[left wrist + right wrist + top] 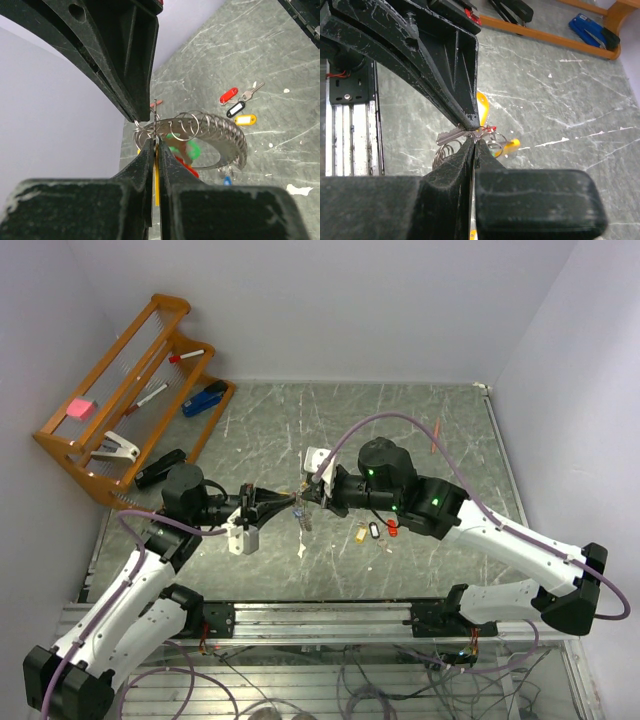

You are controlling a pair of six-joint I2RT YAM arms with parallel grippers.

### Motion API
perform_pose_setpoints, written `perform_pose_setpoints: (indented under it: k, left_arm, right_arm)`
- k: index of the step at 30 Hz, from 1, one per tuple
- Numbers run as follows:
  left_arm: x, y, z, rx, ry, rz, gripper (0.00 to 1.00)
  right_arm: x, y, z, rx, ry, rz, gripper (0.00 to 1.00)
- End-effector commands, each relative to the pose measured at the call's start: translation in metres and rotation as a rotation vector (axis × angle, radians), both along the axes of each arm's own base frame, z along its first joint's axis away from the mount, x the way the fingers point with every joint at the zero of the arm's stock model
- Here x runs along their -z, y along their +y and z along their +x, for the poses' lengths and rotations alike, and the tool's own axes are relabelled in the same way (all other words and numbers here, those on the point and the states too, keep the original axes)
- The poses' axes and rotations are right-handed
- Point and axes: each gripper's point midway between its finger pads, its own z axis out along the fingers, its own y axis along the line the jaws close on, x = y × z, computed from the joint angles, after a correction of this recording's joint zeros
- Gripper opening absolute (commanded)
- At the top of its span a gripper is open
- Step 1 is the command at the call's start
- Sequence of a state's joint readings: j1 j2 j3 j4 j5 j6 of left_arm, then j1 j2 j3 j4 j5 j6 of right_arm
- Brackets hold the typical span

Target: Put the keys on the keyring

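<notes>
Both finger pairs meet tip to tip above mid-table. On the left gripper (pixel 155 146) the fingers are pinched tight, w/ a thin yellow strip of the keyring (pixel 215 137) showing btwn them. The ring's silvery loop, strung w/ many small split rings, hangs just beyond the tips, off the surface. On the right gripper (pixel 474 144) the fingers are pressed closed too, tips right against the left ones at the same bunch; what exactly they nip can't be told. A silver key (pixel 449 136) pokes out sideways at the tips, and a green tag (pixel 189 148) hangs under the loop. Three more keys (pixel 236 108) (red, black-and-white, yellow tags) lie loose on the table (pixel 270 420), near the tips, on the right gripper's side. Surface is grey-green stone-look w/ white veins and a few white chips. An alu rail (pixel 320 615) runs along the near edge, in front of the fingers. Pale lilac walls (pixel 350 300) close in three sides. Well past the left fingers, in the corner, a wooden rack (pixel 165 306) leans w/ pens, staplers and a pink block. A black stapler (pixel 160 468) lies at its foot.
</notes>
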State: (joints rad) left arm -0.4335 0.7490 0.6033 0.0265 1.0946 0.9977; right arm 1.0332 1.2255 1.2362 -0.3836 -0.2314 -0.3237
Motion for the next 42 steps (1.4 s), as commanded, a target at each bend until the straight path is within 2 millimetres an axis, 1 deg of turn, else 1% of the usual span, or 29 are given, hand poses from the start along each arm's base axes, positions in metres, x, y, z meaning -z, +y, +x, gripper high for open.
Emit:
perform_pose_setpoints:
  k: [1,7,15,16,18,20,23,25,27,31,35,39,42]
  left_arm:
    - [-0.014,-0.002,-0.001,0.013,-0.005,-0.027,0.07]
    - [-0.019,-0.002,0.004,-0.010,0.015,-0.059,0.07]
    - [-0.028,-0.003,0.002,-0.007,0.053,-0.095,0.10]
    - [-0.029,-0.003,0.001,-0.005,0.055,-0.097,0.11]
    - [-0.031,-0.004,0.000,0.001,0.059,-0.098,0.19]
    - [-0.033,-0.004,0.000,-0.002,0.066,-0.103,0.28]
    - [-0.036,-0.003,0.002,-0.015,0.084,-0.111,0.38]
    - [-0.038,-0.002,0.003,-0.027,0.090,-0.113,0.46]
    - [-0.039,0.000,0.006,-0.057,0.098,-0.111,0.51]
    - [-0.045,0.006,0.017,-0.147,0.127,-0.131,0.51]
    - [-0.055,0.013,0.029,-0.240,0.172,-0.192,0.50]
    - [-0.058,0.014,0.034,-0.261,0.207,-0.224,0.49]
    - [-0.058,0.011,0.033,-0.245,0.215,-0.221,0.44]
  right_arm:
    - [-0.029,0.005,0.007,0.035,-0.024,0.130,0.00]
    - [-0.030,0.008,0.007,0.049,-0.004,0.166,0.00]
    - [-0.030,0.012,0.011,0.084,0.019,0.227,0.00]
    - [-0.032,0.012,0.011,0.088,0.018,0.243,0.00]
    - [-0.032,0.012,0.012,0.095,0.022,0.256,0.00]
    - [-0.032,0.012,0.014,0.106,0.022,0.265,0.00]
    - [-0.034,0.011,0.016,0.120,0.014,0.286,0.00]
    - [-0.033,0.011,0.018,0.129,0.010,0.297,0.00]
    - [-0.033,0.011,0.019,0.133,0.005,0.306,0.00]
    - [-0.035,0.009,0.020,0.140,-0.009,0.314,0.00]
    - [-0.042,0.005,0.021,0.152,-0.028,0.332,0.00]
    - [-0.045,0.005,0.019,0.144,-0.030,0.337,0.00]
    - [-0.046,0.004,0.019,0.143,-0.034,0.341,0.00]
